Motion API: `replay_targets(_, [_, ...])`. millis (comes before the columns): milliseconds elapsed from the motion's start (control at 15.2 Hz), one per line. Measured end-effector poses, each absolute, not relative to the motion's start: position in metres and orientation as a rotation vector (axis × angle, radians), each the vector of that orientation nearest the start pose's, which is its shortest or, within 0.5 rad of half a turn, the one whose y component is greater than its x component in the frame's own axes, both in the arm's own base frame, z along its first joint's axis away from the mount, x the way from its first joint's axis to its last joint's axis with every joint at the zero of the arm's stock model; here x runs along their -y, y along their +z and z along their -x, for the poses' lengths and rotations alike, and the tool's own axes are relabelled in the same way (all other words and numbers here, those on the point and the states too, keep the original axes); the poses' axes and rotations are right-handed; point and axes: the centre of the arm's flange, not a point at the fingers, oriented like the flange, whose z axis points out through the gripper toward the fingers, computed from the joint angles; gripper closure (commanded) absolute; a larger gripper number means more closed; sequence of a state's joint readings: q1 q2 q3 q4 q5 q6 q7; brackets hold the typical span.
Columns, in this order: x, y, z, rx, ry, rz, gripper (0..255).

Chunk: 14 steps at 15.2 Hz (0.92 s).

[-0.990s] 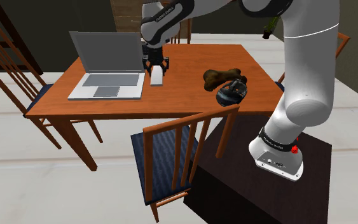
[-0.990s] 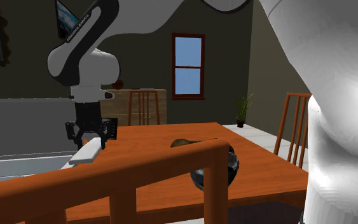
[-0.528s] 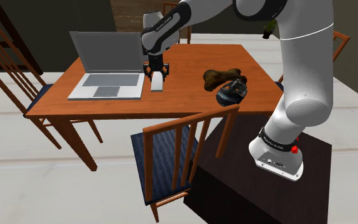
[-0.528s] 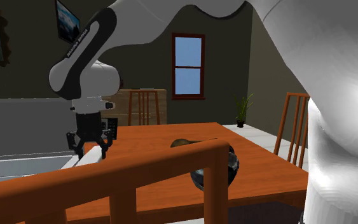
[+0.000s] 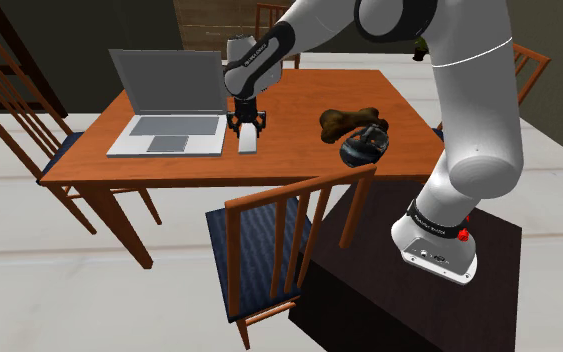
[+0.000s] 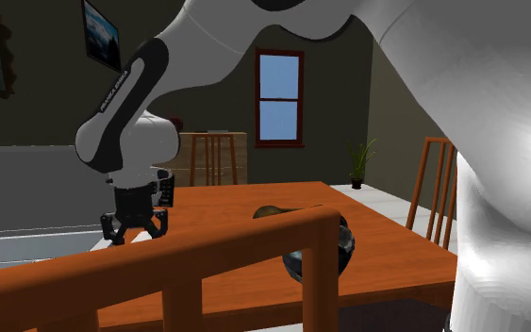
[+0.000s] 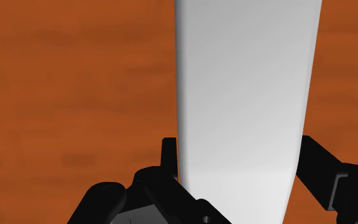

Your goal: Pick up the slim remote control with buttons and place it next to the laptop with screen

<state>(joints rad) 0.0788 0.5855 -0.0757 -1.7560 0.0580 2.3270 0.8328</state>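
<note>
Lying lengthwise between the jaws, the slim, plain white, bar-shaped remote control (image 7: 241, 95) stretches away from the hand over the reddish-brown wooden worktop (image 7: 75, 76). The jaws are clenched on it: the black fingers (image 7: 320, 168) press one against each long edge, close to the end nearest the hand. No buttons can be made out on its pale face.

In the shoulder view the jaws point straight down, and the remote control juts out beneath them, low over the wood. Whether it touches the surface cannot be told. Just beside the jaws, on the shoulder view's left, sits the open grey laptop (image 5: 167, 128) with its screen upright. The remote control lies along the right-hand edge of the laptop's flat base, close to it and roughly parallel.

Well apart from the jaws on the other side, a brown bone-shaped thing (image 5: 347, 120) lies on the worktop, with a dark round object (image 5: 366, 146) touching or just beside it.

Nearer the camera than the jaws, a wooden chair with a blue seat (image 5: 269, 240) is drawn up to the worktop's edge. The white arm (image 5: 479, 120) arches over from its dark box stand (image 5: 419, 300).
</note>
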Motion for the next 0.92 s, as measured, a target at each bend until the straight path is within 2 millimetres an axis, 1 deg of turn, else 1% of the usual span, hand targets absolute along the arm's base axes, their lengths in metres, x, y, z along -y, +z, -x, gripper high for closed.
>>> replay_targets(198, [-0.0073,0.2258,-0.6624,-1.308,0.018,2.862,255])
replay_targets(462, [-0.0078,0.2248,-0.6624,-1.308,0.017,2.862,255])
replay_targets(528, [-0.0079,0.2248,-0.6624,-1.308,0.017,2.862,0])
replay_targets(924, [-0.0079,0.2249,-0.6625,-1.308,0.017,2.861,0])
